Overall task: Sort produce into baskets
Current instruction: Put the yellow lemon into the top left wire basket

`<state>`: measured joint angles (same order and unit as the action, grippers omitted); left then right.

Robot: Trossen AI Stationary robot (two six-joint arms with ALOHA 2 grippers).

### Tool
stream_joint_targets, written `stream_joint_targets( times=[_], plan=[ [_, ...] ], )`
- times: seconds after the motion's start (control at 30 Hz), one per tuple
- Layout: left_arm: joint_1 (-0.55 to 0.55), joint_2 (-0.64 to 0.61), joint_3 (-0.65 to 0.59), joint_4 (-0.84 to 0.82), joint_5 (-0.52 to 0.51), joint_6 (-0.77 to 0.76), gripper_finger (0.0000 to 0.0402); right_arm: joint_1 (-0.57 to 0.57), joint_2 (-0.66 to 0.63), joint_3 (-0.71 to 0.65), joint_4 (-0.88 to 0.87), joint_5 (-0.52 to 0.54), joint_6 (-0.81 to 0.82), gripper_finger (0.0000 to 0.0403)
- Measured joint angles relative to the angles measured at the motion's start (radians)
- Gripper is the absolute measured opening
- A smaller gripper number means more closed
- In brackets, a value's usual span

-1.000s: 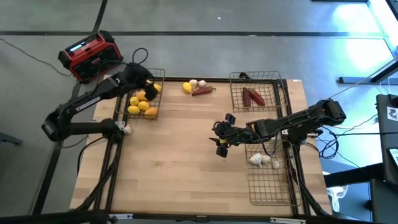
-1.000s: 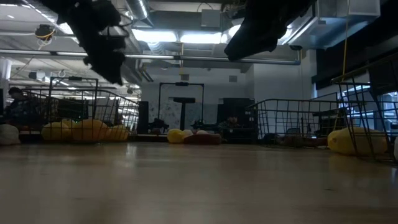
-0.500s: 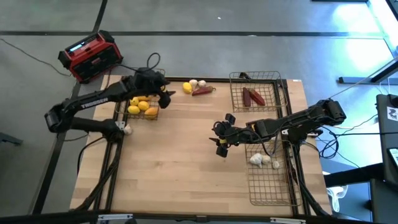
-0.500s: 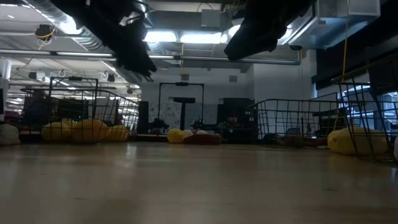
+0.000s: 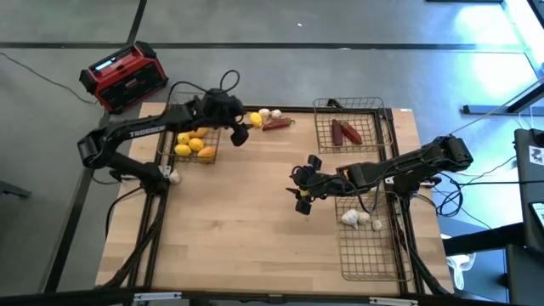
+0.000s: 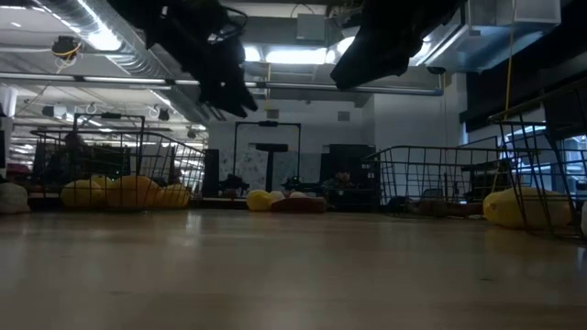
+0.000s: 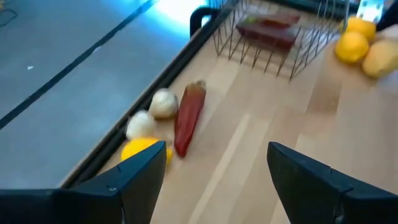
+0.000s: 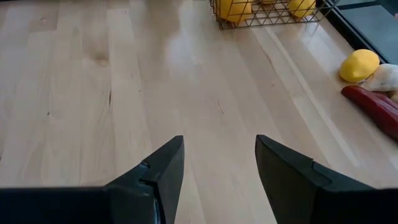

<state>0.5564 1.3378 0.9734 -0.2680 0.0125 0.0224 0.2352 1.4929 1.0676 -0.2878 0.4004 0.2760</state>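
Loose produce lies on the table by its far edge: a yellow lemon [image 5: 256,120], two white garlic bulbs [image 5: 269,114] and a dark red piece [image 5: 278,125]. The left wrist view shows the lemon [image 7: 142,151], the bulbs [image 7: 163,102] and the red piece [image 7: 188,115]. My left gripper [image 5: 240,133] hangs open and empty just left of them, above the table. My right gripper [image 5: 303,192] hangs open and empty over the table's middle. The left basket [image 5: 197,129] holds lemons, the far right basket [image 5: 348,124] holds red pieces, and the near right basket [image 5: 371,231] holds garlic.
A red-and-black box [image 5: 125,76] stands on the floor beyond the table's far left corner. Bare wood lies between the baskets, in the table's middle and near part [image 5: 246,229]. The right wrist view shows the lemon basket [image 8: 267,12] and the loose lemon [image 8: 359,65].
My left gripper has swung from above the left basket toward the table's right edge and now hangs beside the loose produce at the far edge. Its fingers have stayed open. My right arm has kept still.
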Motion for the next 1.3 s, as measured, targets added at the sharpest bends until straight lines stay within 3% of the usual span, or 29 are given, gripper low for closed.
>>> stream_joint_targets(
  times=[0.37,0.77,1.3],
  plan=[
    [0.014,0.201,0.158,-0.021,-0.063,-0.041,0.0345,0.0,0.0,0.0,0.0,0.0,0.0,0.0193],
    [0.062,0.407,0.264,-0.095,-0.145,-0.081,0.0347,0.0,0.0,0.0,-0.002,0.0,0.0,0.0193],
    [0.107,0.57,0.267,0.018,-0.199,-0.154,0.0347,0.0,0.0,0.0,-0.005,0.0,-0.002,0.0193]
  ],
)
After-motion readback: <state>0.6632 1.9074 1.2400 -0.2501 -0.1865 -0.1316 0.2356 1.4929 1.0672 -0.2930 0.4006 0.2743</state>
